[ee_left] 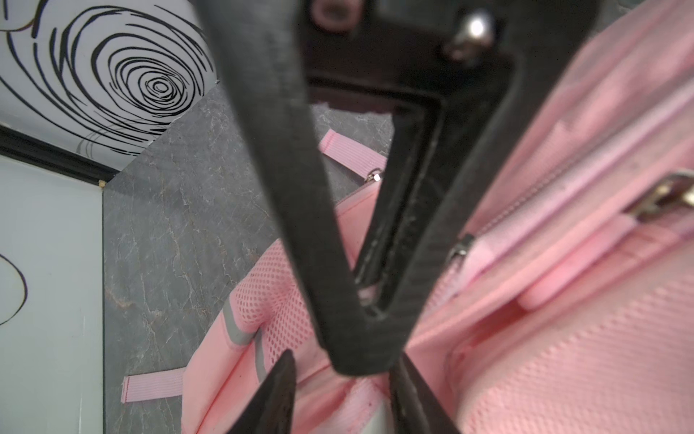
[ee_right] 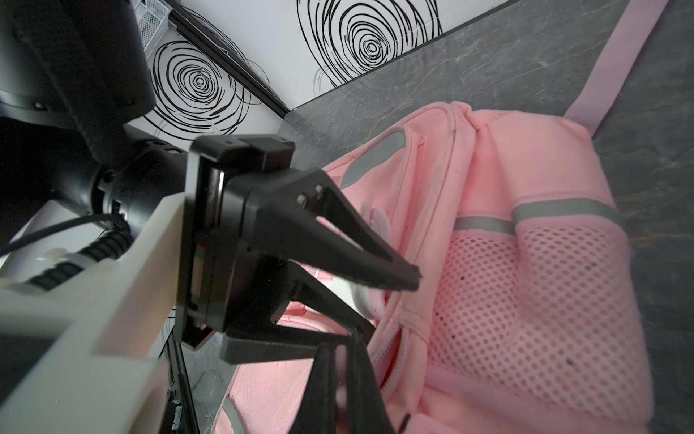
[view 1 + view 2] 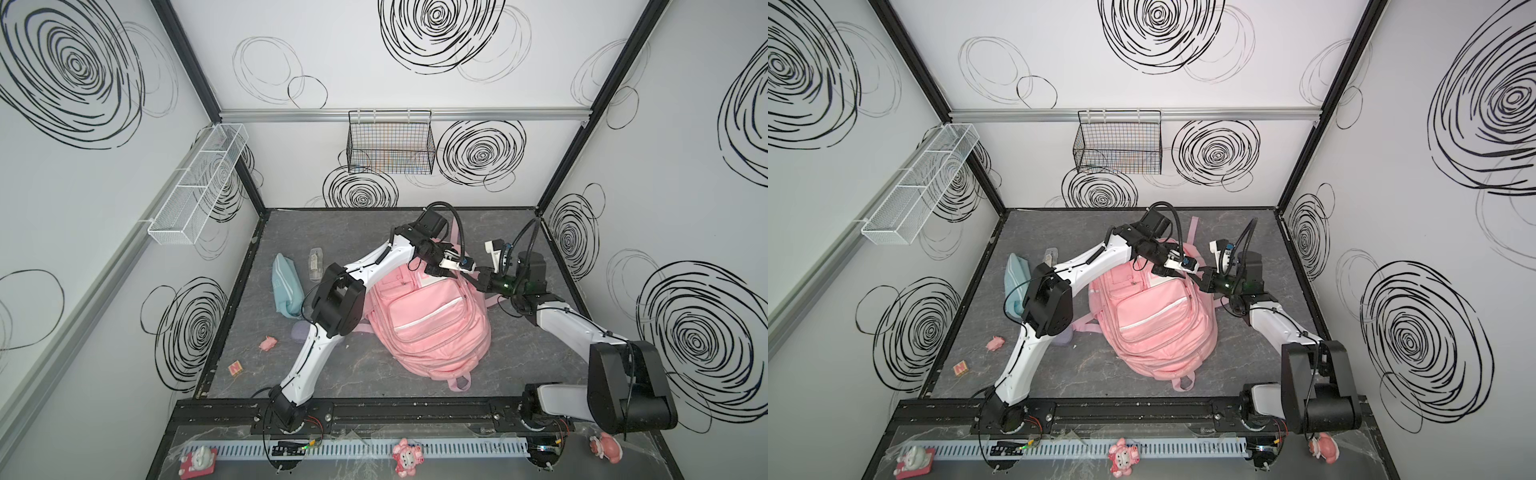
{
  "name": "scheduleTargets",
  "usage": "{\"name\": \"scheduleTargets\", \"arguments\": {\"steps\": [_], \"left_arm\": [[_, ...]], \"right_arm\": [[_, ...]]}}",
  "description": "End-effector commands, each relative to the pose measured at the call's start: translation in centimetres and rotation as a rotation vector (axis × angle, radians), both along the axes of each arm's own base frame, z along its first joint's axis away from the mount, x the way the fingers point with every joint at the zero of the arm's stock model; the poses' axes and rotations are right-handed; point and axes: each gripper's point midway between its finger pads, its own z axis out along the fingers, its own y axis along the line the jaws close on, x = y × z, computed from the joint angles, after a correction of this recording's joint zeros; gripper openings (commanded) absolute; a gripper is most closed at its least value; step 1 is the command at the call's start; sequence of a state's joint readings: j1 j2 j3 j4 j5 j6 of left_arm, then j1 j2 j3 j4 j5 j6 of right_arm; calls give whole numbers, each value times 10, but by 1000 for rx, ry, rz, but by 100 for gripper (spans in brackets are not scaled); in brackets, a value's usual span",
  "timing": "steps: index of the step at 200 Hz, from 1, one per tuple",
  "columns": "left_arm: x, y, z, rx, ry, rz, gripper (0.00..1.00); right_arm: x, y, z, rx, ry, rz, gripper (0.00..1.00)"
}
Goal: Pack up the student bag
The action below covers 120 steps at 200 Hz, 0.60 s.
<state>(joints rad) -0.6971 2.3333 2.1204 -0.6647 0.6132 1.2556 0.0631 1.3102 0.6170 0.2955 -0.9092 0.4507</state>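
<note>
The student bag (image 3: 432, 324) (image 3: 1158, 320) is a large pink backpack lying flat in the middle of the grey table, its top loop toward the front edge. Both grippers meet over its far end. My left gripper (image 3: 459, 271) (image 1: 343, 372) stands open, its fingers apart over pink fabric and mesh (image 1: 563, 338). The right wrist view shows it from the side (image 2: 386, 300). My right gripper (image 3: 473, 276) (image 2: 341, 344) is shut, with a thin strip of the bag's pink fabric pinched at its tip beside a zip opening. That tip lies between the left gripper's fingers.
A teal pouch (image 3: 286, 286), a clear box (image 3: 316, 262), a small pink toy (image 3: 268, 343) and a small block (image 3: 235, 368) lie left of the bag, near the left arm. A black wire basket (image 3: 390, 145) hangs on the back wall, a white mesh basket (image 3: 199, 187) on the left wall.
</note>
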Motion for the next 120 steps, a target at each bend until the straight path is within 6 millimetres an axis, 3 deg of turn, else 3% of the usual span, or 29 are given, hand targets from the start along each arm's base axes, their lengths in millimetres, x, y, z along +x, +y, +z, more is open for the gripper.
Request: {"name": "scheduleTargets", "arguments": {"steps": [1, 18, 30, 32, 54, 73, 93, 120], "left_arm": [[-26, -13, -10, 0, 33, -73, 28], [-27, -18, -3, -36, 39, -87, 9], [-26, -21, 1, -57, 39, -84, 4], [-25, -22, 1, -59, 38, -80, 0], [-12, -25, 10, -100, 41, -8, 0], [11, -22, 27, -172, 45, 104, 0], [40, -10, 54, -295, 37, 260, 0], [59, 15, 79, -424, 19, 413, 0]], "right_arm": [[3, 15, 81, 50, -267, 88, 0], [4, 14, 84, 48, -275, 78, 0], [5, 13, 83, 44, -272, 69, 0], [5, 12, 84, 44, -273, 69, 0], [8, 8, 82, 35, -265, 45, 0], [14, 0, 75, 14, -223, -8, 0], [22, -16, 64, -12, -172, -88, 0], [32, -39, 51, -43, -101, -213, 0]]}}
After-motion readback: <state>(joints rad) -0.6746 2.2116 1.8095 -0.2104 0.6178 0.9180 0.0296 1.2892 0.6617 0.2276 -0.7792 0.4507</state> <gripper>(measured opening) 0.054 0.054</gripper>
